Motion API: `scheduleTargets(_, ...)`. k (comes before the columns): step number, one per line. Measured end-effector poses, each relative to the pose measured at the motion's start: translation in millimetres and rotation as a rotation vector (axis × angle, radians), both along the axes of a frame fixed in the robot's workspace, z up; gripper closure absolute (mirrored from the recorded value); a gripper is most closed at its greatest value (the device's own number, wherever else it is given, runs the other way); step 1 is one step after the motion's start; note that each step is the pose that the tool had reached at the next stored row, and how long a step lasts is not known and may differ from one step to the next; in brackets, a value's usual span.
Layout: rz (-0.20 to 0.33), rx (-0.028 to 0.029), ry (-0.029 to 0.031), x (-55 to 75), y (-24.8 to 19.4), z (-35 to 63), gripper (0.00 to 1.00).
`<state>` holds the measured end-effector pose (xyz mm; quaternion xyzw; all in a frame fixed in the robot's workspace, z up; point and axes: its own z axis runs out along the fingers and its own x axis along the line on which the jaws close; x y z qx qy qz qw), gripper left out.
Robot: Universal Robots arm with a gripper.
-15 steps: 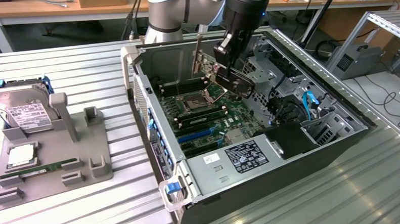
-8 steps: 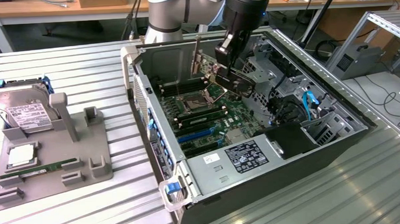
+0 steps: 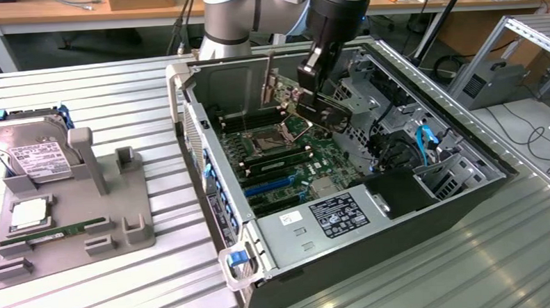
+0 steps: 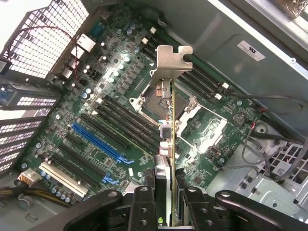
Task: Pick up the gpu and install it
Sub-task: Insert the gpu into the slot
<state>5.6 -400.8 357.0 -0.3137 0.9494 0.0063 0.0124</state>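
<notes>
Gpu [image 4: 172, 126] [image 3: 325, 111] sits edge-on between our two black fingers [image 4: 144, 204], which are clamped on its dark board, with the silver bracket [image 4: 169, 60] at the end away from the gripper [image 4: 166, 192] [image 3: 314, 70]. We hold it tilted above the motherboard [image 4: 110, 110] [image 3: 289, 157], over the CPU socket [image 4: 144, 103] and apart from the blue slots [image 4: 98, 143]. Around the motherboard stands the open computer case [image 3: 443, 188], and well off from it a hard drive [image 3: 33, 154] stands in a grey holder [image 3: 74, 225].
</notes>
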Motion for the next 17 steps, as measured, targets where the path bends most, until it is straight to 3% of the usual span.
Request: scheduleTargets(17, 0.158, 0.0, 0.0, 0.0, 0.0, -0.1, 0.73)
